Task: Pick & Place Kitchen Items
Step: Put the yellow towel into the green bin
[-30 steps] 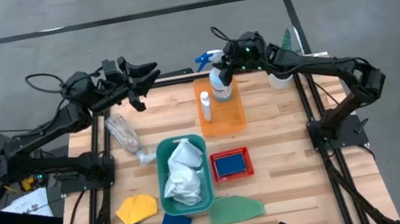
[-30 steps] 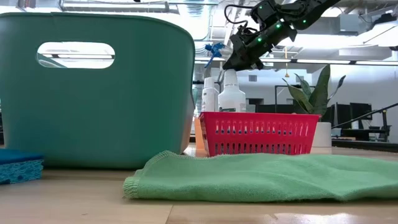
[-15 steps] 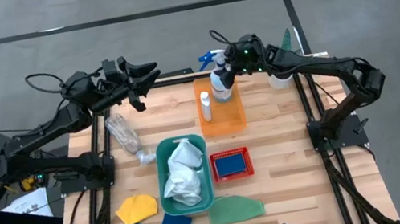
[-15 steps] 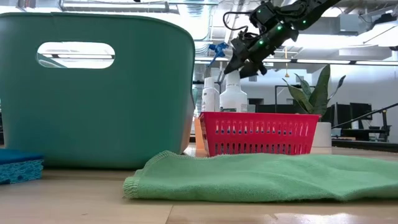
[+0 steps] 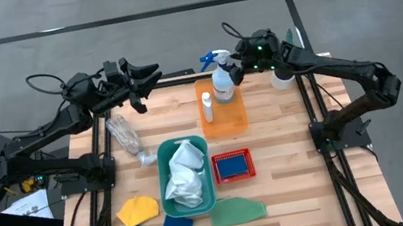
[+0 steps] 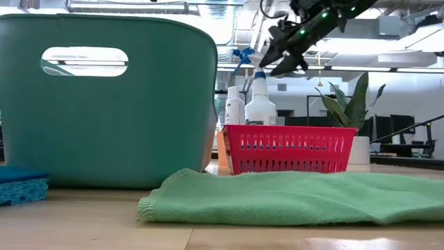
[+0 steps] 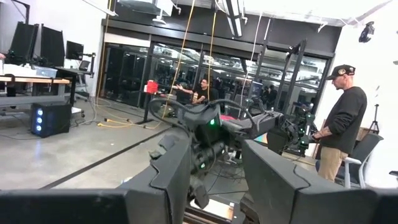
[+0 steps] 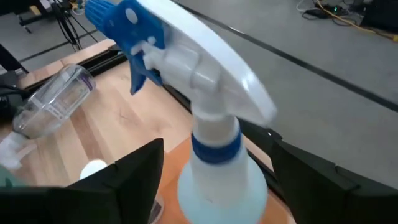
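High view: I see the spray bottle [image 5: 221, 81] upright on the orange tray [image 5: 222, 108], small white bottle [image 5: 206, 108] beside it. Right gripper [image 5: 241, 63] sits just beside the bottle's head, fingers spread, gripping nothing. Left gripper [image 5: 148, 79] hangs over the table's far left edge, part open, empty.

Low view: spray bottle [image 6: 260, 101] stands behind the red basket [image 6: 288, 148]; right gripper [image 6: 281, 55] is above it.

Right wrist: fingers [image 8: 134, 177] wide either side of the bottle neck [image 8: 214, 149], apart.

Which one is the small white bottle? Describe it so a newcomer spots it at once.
Start at the orange tray at the table's far edge, between the arms. Two bottles stand on it. The small white bottle is the short, plain-capped one, beside the taller spray bottle with its blue trigger.
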`<state>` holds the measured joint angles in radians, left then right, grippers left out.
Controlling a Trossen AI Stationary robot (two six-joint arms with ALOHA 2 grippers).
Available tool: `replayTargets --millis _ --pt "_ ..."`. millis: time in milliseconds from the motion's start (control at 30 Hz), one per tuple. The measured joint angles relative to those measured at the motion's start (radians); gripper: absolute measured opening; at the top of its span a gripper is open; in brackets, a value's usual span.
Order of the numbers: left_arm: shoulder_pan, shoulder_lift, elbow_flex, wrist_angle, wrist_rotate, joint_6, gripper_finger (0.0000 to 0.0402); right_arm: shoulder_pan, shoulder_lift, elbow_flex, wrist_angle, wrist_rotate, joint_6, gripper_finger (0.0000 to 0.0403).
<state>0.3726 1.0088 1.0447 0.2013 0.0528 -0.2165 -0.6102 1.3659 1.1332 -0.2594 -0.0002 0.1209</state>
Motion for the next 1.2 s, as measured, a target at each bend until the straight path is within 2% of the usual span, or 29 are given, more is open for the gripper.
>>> replayTargets --millis 500,733,1200 --pt "-0.009 0.0 0.0 -0.003 0.0 0.001 0.014 0.056 -0.227 0.0 -0.283 0.002 0.109 0.0285" --pt "-0.009 0.0 0.0 -0.062 -0.005 0.001 0.014 0.11 -0.322 0.001 -0.404 0.064 0.164 0.0285" --pt "-0.009 0.0 0.0 -0.118 -0.023 -0.005 0.014 0.241 -0.426 0.001 -0.502 0.139 0.262 0.0285"
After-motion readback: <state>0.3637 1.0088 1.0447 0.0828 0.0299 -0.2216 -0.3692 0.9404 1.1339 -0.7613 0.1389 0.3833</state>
